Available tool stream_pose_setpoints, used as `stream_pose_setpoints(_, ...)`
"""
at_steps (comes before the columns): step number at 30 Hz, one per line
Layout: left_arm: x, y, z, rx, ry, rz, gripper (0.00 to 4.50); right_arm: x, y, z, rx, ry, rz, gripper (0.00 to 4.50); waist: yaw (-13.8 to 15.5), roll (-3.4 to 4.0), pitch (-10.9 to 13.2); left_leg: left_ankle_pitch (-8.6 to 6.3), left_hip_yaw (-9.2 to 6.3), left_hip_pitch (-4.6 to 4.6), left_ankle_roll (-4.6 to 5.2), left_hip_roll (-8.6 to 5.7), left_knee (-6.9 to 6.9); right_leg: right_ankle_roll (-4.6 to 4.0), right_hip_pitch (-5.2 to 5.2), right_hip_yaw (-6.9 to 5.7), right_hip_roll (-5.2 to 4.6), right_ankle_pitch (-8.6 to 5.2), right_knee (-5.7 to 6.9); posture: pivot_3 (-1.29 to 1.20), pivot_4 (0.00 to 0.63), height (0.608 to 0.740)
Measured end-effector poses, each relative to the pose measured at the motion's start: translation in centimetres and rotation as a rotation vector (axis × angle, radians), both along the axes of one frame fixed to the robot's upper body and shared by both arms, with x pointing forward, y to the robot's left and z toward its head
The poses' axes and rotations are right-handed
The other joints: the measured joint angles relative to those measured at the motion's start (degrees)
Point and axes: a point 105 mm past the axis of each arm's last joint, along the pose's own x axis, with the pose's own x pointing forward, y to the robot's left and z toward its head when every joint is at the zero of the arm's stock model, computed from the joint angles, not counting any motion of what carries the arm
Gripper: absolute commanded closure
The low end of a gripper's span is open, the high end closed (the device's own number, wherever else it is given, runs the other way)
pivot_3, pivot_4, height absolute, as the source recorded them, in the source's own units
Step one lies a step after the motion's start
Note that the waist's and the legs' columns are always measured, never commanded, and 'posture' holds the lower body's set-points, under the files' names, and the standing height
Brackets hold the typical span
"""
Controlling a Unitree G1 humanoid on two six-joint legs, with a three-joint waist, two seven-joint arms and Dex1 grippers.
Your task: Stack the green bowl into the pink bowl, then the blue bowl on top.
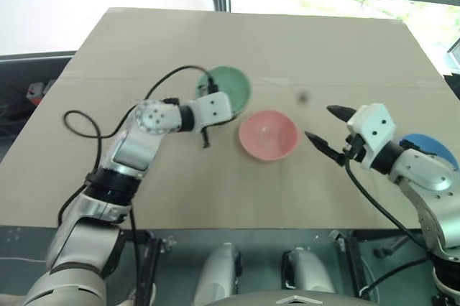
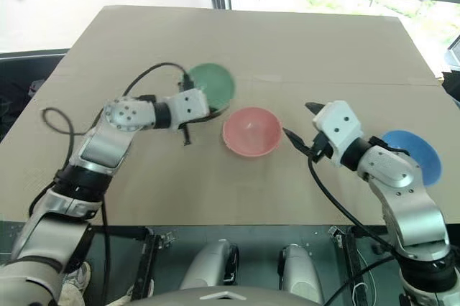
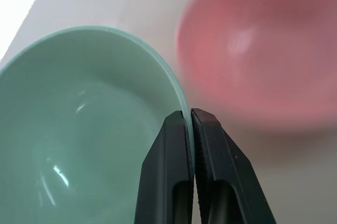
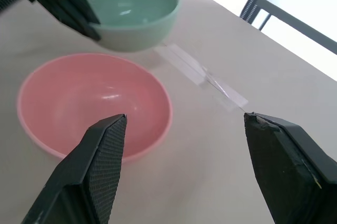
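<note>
A broad tan table [image 1: 237, 47] carries all three bowls. The left arm [image 1: 133, 151] reaches in over it toward the middle, and the right arm [image 2: 395, 191] comes in from the other side.

The green bowl [image 1: 228, 85] sits farthest back of the three, just left of centre. The head views show it from above with the left gripper [image 1: 207, 133] at its near edge, but they do not make the contact clear. The left wrist view does — the two black fingers [image 3: 171, 171] are clamped tight on the bowl's thin rim, one inside the wall and one outside. The right wrist view adds a side look: the green bowl [image 4: 134, 16] appears raised off the table, with a shadow beneath it, held by the dark fingers at its edge.

The pink bowl [image 1: 268, 134] rests on the table at centre, just to the right of and nearer than the green one, empty and upright. It lies apart from both grippers.

The blue bowl [image 2: 413, 155] stands at the right side of the table, partly hidden behind the right forearm.

The right gripper [image 1: 329, 132] hovers between the pink and blue bowls, pointing toward the pink one. In its wrist view the fingers [image 4: 95, 171] stand wide apart — nothing between them.
</note>
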Motion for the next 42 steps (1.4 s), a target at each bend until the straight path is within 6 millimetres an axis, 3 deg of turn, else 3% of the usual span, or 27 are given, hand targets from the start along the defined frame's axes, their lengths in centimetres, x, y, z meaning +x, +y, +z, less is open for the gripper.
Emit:
stream_pose_setpoints(3,-2.5,-1.4,1.9,-0.031,-0.002,-0.186,4.48,-0.3,-2.0,-0.1,-0.019,-0.001,-0.082,0.76,-0.5,0.10,-0.1,0.00,0.11,0.29,0.00,-0.03,-0.13,0.00,0.16,0.10,0.03,0.00,-0.01,0.00,0.150,0.740)
stream_pose_setpoints(5,-3.3,-1.5,0.3,0.006,0.078,-0.252,3.80,-0.5,-2.9,0.0,-0.019,-0.007,-0.122,0.76,-0.7,0.10,-0.1,0.02,0.15,0.38,-0.03,0.00,-0.12,-0.01,0.15,0.15,0.10,-0.01,0.00,0.00,0.150,0.740)
stream_pose_setpoints(6,-3.4,-1.5,0.2,0.011,0.086,-0.255,3.80,-0.6,-2.9,0.0,-0.019,-0.008,-0.123,0.76,-0.7,0.10,0.0,0.03,0.13,0.38,-0.04,0.00,-0.12,-0.02,0.15,0.15,0.11,-0.02,0.01,0.00,0.150,0.740)
stream_pose_setpoints(9,-3.5,-1.5,-1.2,0.026,0.139,-0.284,2.41,-1.2,-3.5,-0.2,-0.023,-0.002,-0.157,0.76,-0.3,0.08,-0.1,0.03,0.08,0.36,-0.05,0.01,-0.05,-0.02,0.17,0.13,0.13,-0.01,0.01,0.00,0.150,0.740)
stream_pose_setpoints(12,-2.7,-1.5,-1.4,-0.004,0.138,-0.263,1.41,-1.7,-4.7,-1.0,-0.038,0.029,-0.222,0.76,0.0,0.04,-0.1,-0.02,0.06,0.30,0.05,-0.03,0.03,-0.01,0.20,0.14,0.07,-0.01,-0.01,0.00,0.150,0.740)
stream_pose_setpoints(15,-1.9,-1.1,-1.2,-0.071,0.167,-0.213,1.41,-2.1,-5.8,-2.4,-0.069,0.077,-0.283,0.76,-0.1,0.04,-0.1,-0.07,0.08,0.23,0.12,-0.04,0.06,0.00,0.20,0.16,0.05,-0.01,-0.01,0.00,0.150,0.740)
stream_pose_setpoints(19,-1.3,-1.4,1.5,-0.388,0.186,-0.192,1.41,-2.0,-8.6,-3.9,-0.105,0.123,-0.426,0.76,-0.2,0.05,-0.1,-0.07,0.08,0.24,0.12,0.05,0.11,0.01,0.20,0.18,0.01,-0.01,-0.02,0.00,0.150,0.740)
stream_pose_setpoints(20,-0.9,-0.4,2.1,-0.506,0.163,-0.143,1.41,-1.8,-10.1,-4.6,-0.102,0.152,-0.503,0.76,-0.3,0.04,-0.1,-0.07,0.08,0.29,0.12,0.04,0.11,0.01,0.22,0.18,0.01,-0.01,-0.02,0.00,0.150,0.740)
stream_pose_setpoints(24,-1.5,2.5,0.1,-0.560,0.288,-0.072,1.41,-1.9,-13.7,-6.1,-0.103,0.219,-0.662,0.76,-0.7,0.08,-0.1,-0.04,0.13,0.37,0.07,0.09,0.06,0.00,0.20,0.22,0.09,-0.01,0.03,0.00,0.150,0.740)
stream_pose_setpoints(27,-3.2,3.2,0.0,-0.600,0.356,-0.152,1.41,-1.9,-14.5,-6.7,-0.095,0.253,-0.697,0.76,-0.5,0.06,-0.1,-0.04,0.11,0.35,0.06,0.16,0.07,0.00,0.20,0.20,0.06,-0.01,0.02,0.00,0.150,0.740)
stream_pose_setpoints(30,-6.0,4.2,1.0,-0.627,0.458,-0.304,0.18,-1.2,-15.0,-7.4,-0.063,0.298,-0.714,1.65,-0.1,0.07,-0.1,-0.04,0.08,0.34,0.07,0.10,0.11,0.00,0.23,0.19,0.00,-0.02,0.00,0.00,0.150,0.740)
stream_pose_setpoints(31,-6.1,4.2,1.1,-0.625,0.457,-0.308,0.00,-1.2,-15.0,-7.4,-0.060,0.300,-0.711,2.06,-0.1,0.07,-0.1,-0.04,0.07,0.35,0.07,0.09,0.12,0.00,0.25,0.19,0.00,-0.02,0.00,0.00,0.150,0.740)
stream_pose_setpoints(33,-6.3,4.3,1.3,-0.619,0.448,-0.315,0.00,-0.9,-14.8,-7.3,-0.049,0.304,-0.695,2.61,-0.1,0.09,-0.1,-0.04,0.05,0.36,0.07,0.07,0.12,0.00,0.28,0.18,0.00,-0.02,0.00,0.00,0.150,0.740)
stream_pose_setpoints(37,-6.4,4.2,0.7,-0.618,0.468,-0.296,0.00,-0.8,-14.8,-7.9,-0.040,0.340,-0.679,4.30,-0.3,0.09,-0.1,-0.05,0.07,0.35,0.08,0.07,0.09,0.00,0.27,0.19,0.01,-0.02,-0.02,0.00,0.150,0.740)
stream_pose_setpoints(42,-6.3,4.2,0.5,-0.620,0.449,-0.277,0.00,-0.6,-14.6,-7.8,-0.028,0.341,-0.665,4.41,-0.3,0.10,-0.1,-0.05,0.09,0.36,0.08,0.07,0.08,0.00,0.25,0.20,0.03,-0.01,-0.01,0.00,0.150,0.740)
